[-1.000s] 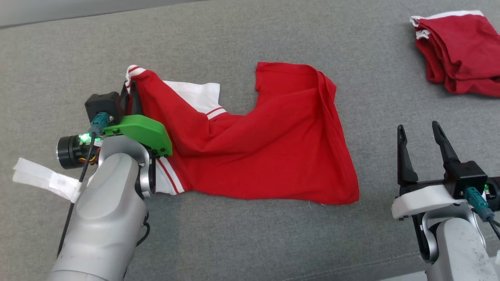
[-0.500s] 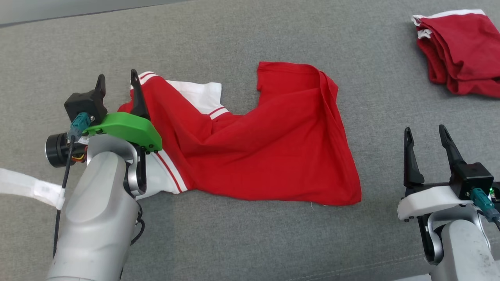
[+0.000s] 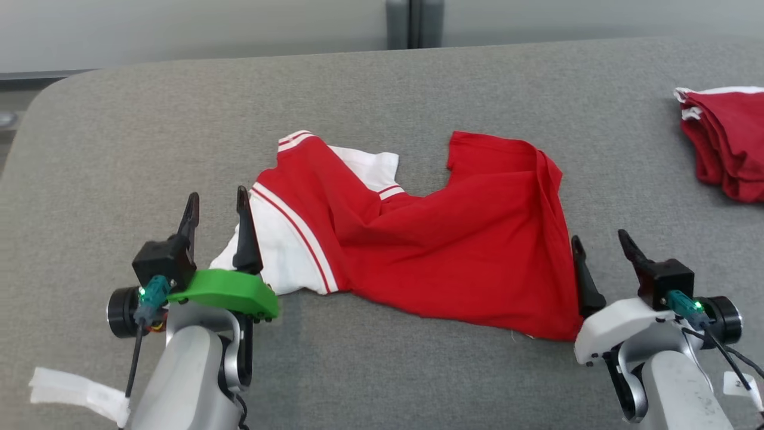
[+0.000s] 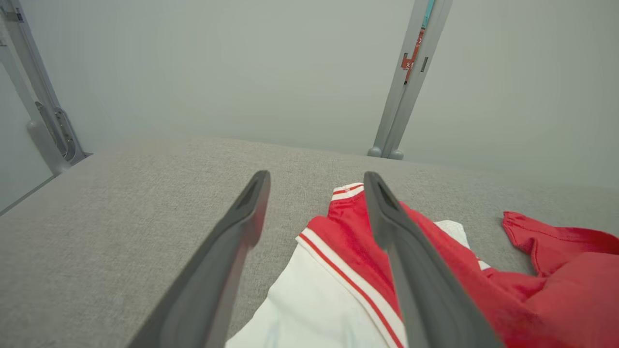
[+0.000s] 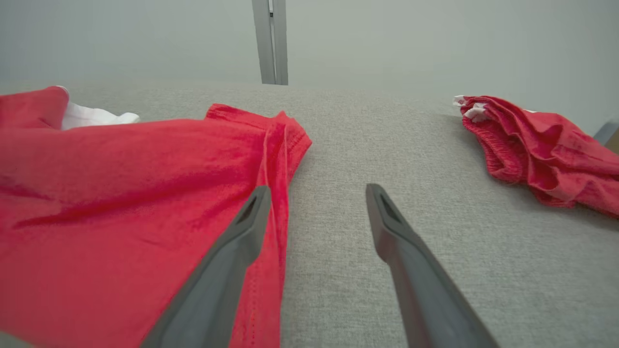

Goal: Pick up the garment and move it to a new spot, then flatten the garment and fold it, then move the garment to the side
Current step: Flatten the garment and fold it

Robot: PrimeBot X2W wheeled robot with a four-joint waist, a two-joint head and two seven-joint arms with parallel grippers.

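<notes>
Presently, counted from largest to smallest: one grey upholstered surface (image 3: 382, 89), one red-and-white garment (image 3: 465, 251), one separate red bundle (image 3: 725, 143), two grippers, one upright metal post (image 3: 409, 24), and two tags, a long white tag (image 3: 71, 391) at the lower left and a small white tag (image 3: 740, 385) at the lower right. The surface is flat, with a rounded far-left corner; a plain pale wall (image 3: 179, 30) is noted behind it, with the post standing against that wall. The garment is laid in the middle of the surface, between the two grippers, crumpled rather than flat, its white, red-striped end toward the left and its plain red body toward the right. The bundle is found at the far right, well apart from the garment. The left gripper (image 3: 216, 203) is recorded with fingers spread and nothing between them, its right finger over the edge of the white panel. The right gripper (image 3: 600, 239) is likewise spread and empty, its left finger at the garment's right hem; contact cannot be told. The surface is a coarse woven cloth; the garment is soft and creased, with stitched hems; the fingers are dark, tapered and matte. A green bracket (image 3: 230, 292) is carried on the left wrist and a white bracket (image 3: 615, 319) on the right.
</notes>
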